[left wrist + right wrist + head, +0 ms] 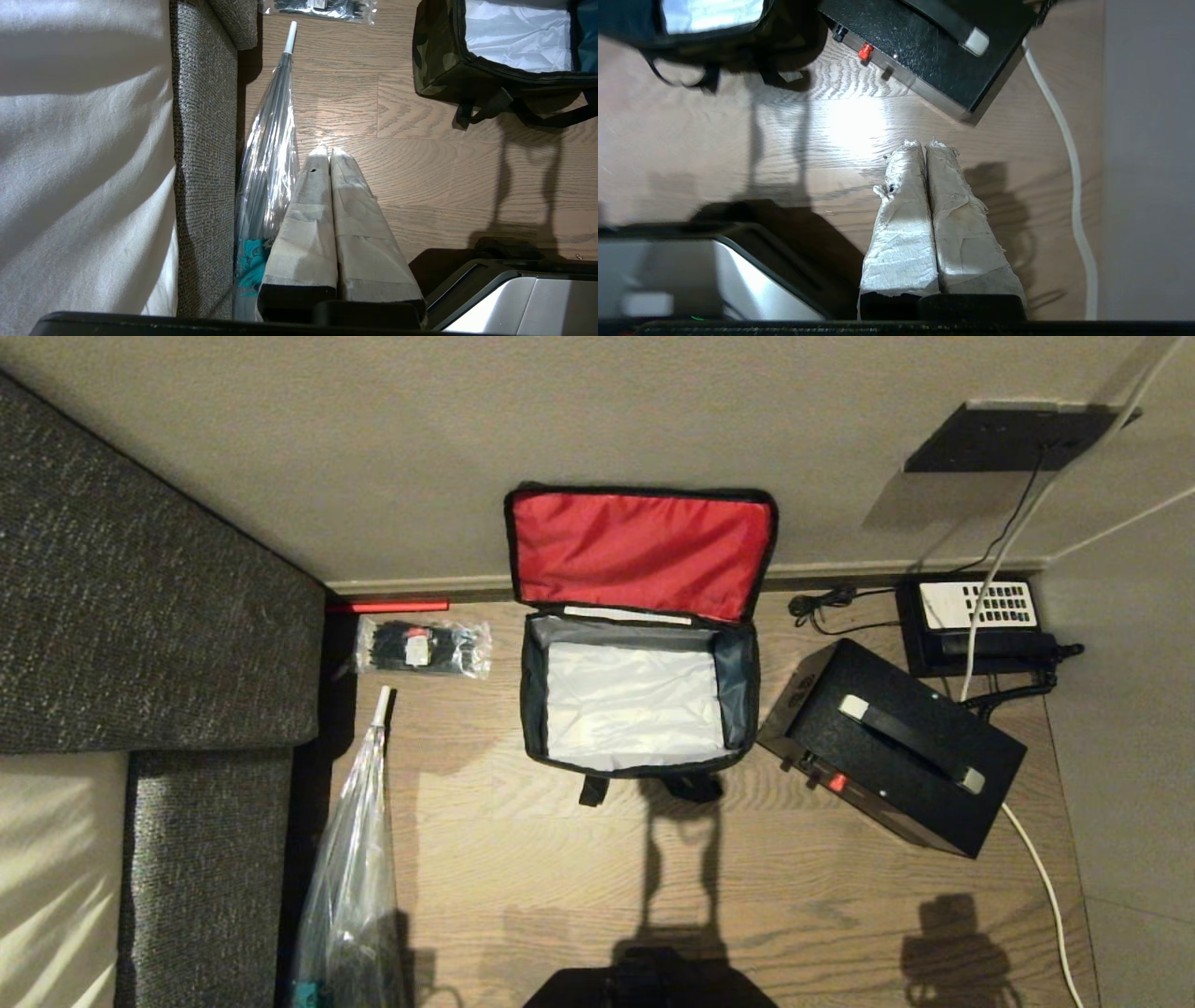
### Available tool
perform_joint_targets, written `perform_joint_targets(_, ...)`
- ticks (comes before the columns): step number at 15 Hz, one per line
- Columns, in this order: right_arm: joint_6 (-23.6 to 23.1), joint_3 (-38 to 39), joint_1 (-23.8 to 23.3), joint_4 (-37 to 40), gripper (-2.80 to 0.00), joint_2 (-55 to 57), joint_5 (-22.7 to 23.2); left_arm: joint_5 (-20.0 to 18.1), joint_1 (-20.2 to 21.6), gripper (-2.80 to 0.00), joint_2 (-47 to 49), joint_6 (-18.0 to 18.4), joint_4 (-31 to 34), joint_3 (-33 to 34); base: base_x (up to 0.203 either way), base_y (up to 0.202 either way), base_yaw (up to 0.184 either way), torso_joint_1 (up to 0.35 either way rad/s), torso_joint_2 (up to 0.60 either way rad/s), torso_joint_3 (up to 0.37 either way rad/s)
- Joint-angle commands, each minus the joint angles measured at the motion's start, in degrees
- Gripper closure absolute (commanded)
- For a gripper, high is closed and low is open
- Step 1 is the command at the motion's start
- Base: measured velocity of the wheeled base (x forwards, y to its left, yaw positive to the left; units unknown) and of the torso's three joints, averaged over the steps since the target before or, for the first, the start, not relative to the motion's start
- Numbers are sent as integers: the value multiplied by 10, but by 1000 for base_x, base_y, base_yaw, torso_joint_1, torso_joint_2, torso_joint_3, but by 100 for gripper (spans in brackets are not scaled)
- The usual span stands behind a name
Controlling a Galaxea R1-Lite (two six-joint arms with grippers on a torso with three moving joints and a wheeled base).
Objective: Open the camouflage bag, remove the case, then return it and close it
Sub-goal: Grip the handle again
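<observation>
The camouflage bag [532,695] stands open on the wooden floor, its red-lined lid [642,551] leaning back against the wall and pale lining showing inside. Its camouflage side [432,51] and dark corner [626,28] show in the wrist views. The black case [896,747] lies on the floor right of the bag, tilted, with a handle on top and a small red latch [836,782]; it also shows as the case [934,51] in the right wrist view. My left gripper [326,150] hangs shut and empty over the floor near the sofa. My right gripper [923,142] hangs shut and empty, short of the case.
A grey sofa [140,616] fills the left. A clear folded umbrella [359,859] lies beside it, and a packet of black ties [425,647] lies by the wall. A black desk telephone [980,621] and a white cable [1041,877] are at the right.
</observation>
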Motion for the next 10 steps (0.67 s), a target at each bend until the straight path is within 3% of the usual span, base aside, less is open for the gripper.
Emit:
perform_joint_targets(1,-26,-2,0,6,0,-8,13,0,0,0,-1,0,0,2,0,0,0,0,0,0)
perform_joint_targets(4,15,0,0,6,0,-8,2,0,0,0,-1,0,0,2,0,0,0,0,0,0)
perform_joint_targets(10,14,0,0,5,0,-8,-2,0,0,0,-1,0,0,2,0,0,0,0,0,0)
